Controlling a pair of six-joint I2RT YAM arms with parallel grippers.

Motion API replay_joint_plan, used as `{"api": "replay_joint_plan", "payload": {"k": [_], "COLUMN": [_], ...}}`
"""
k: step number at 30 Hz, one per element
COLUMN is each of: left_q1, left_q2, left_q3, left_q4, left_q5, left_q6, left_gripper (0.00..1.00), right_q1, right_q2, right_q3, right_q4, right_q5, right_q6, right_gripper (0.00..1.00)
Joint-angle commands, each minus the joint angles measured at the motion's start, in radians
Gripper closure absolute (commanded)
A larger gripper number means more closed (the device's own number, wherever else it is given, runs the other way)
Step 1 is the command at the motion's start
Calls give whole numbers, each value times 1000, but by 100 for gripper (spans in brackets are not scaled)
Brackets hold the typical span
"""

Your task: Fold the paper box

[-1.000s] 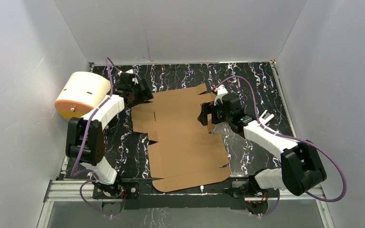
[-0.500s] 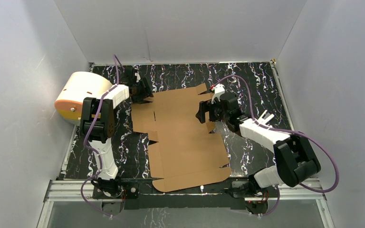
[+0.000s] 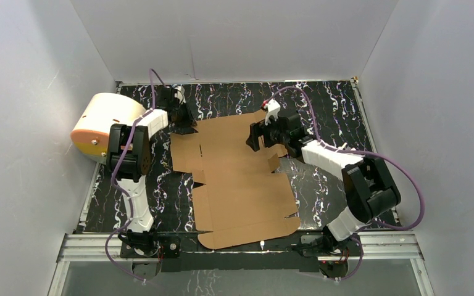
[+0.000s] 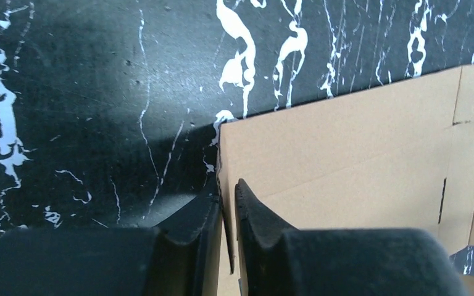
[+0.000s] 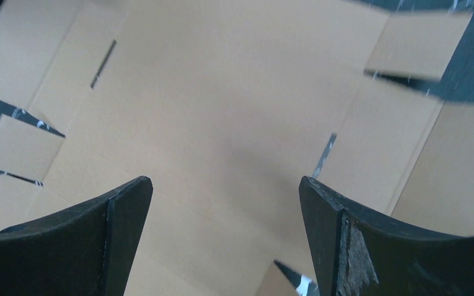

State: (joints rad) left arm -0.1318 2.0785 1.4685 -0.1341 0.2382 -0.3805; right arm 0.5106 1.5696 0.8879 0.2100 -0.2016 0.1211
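The overhead view is bright and evenly lit from above, with only soft shadows on the table (image 3: 339, 105). In the left wrist view a grey sheen washes the upper left, and the left gripper (image 4: 228, 188) at the bottom is dark and blurred. The right wrist view shows the cardboard sheet (image 5: 234, 92) soft and slightly unfocused.

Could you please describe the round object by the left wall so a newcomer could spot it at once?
Find the black, white-veined table, then go to its far left edge by the wall. There sits the cylinder, cream-white with an orange end face. It is the only rounded, bulky thing; its neighbour, the paper box, is a flat brown cardboard sheet.
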Motion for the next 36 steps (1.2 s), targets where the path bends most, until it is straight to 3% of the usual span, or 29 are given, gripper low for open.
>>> {"api": "replay_joint_plan", "payload": {"k": [1,6,15,21,30,36], "left_q1": [3,-12,-67,-123,-164,-180], "left_q2": [-129,-236,-394,-469,-560,-569], "left_q3": [-82,-165,-291,-350,-421,-430], "left_q4": [88,180,299,356,438,451], "left_q5": [82,129,132,131,140,156], "left_q6": [53,88,168,229,273,286], "left_gripper": [89,91,92,92,92,92], "right_q1": [-4,-10,-42,-73,-150,-161], "right_q2": [18,70,127,229,379,488], "right_q3": [136,302,470,656,893,1028], "right_q4": [-26,-202,-285,-453,-708,-826], "right_q5": [-70,-138,-221,-281,-467,-522], "right_q6": [-114,-290,-552,-726,-889,-938], "right_gripper": [2,2,2,2,2,8]}}
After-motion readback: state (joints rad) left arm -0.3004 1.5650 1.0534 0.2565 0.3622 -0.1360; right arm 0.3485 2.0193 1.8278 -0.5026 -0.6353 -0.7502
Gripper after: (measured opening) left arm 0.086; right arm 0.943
